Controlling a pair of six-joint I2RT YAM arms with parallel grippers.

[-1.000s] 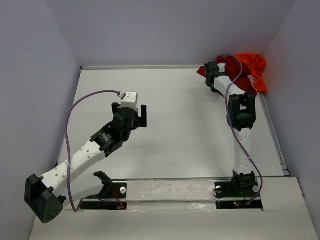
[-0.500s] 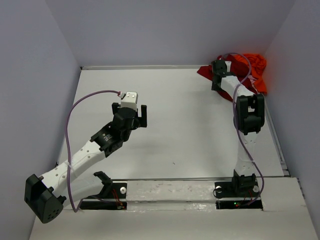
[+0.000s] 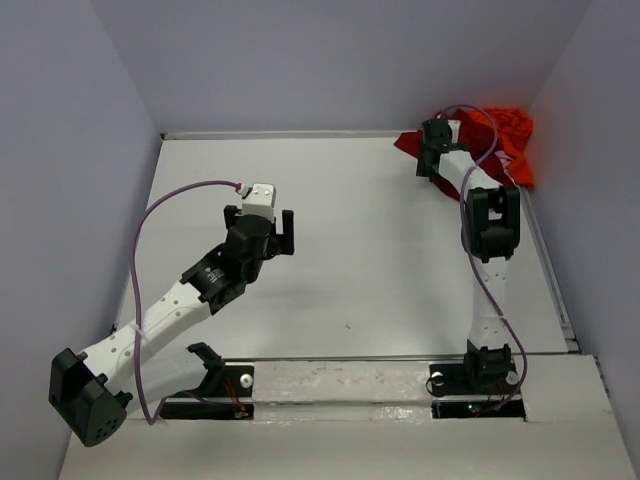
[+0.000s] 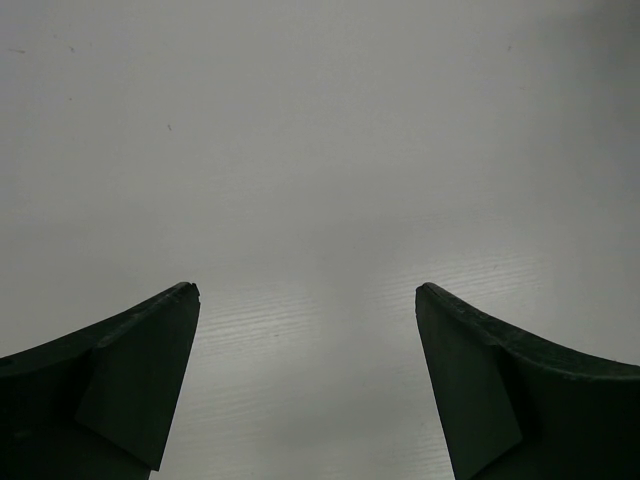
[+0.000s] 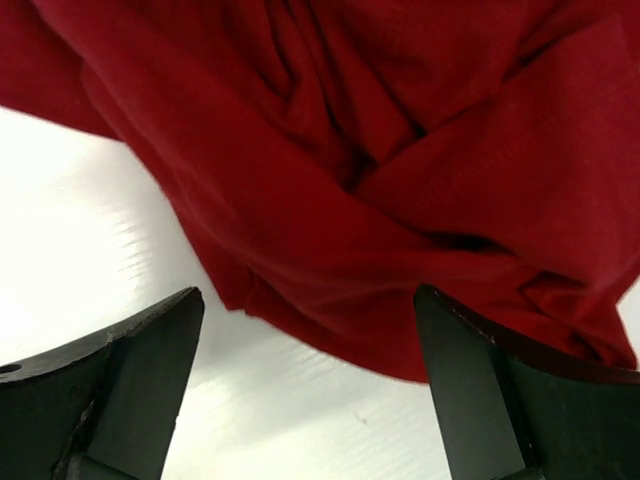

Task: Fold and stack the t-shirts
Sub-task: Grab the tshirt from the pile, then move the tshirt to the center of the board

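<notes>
Grey walls box in a white surface [image 3: 350, 250], and all the visible cloth sits in its far right corner, where the right tool [image 5: 307, 291] is working. A second ago that tool was pinched narrow on the crimson t-shirt [image 5: 400, 150]. Now its jaws stand wide, with the rumpled red cloth lying loose just ahead of the fingertips and across the gap between them, not gripped. The shirt's edge lies a little further out from the corner than it did, so this looks like a release after a short tug. The orange t-shirt [image 3: 512, 135] is bunched beyond the tool, against the crimson one. Well off to that tool's side, the left tool [image 4: 305, 287] hangs wide open over bare surface, holding nothing. Nothing is folded yet, and the crimson shirt probably needs a fresh grip to be drawn clear.
</notes>
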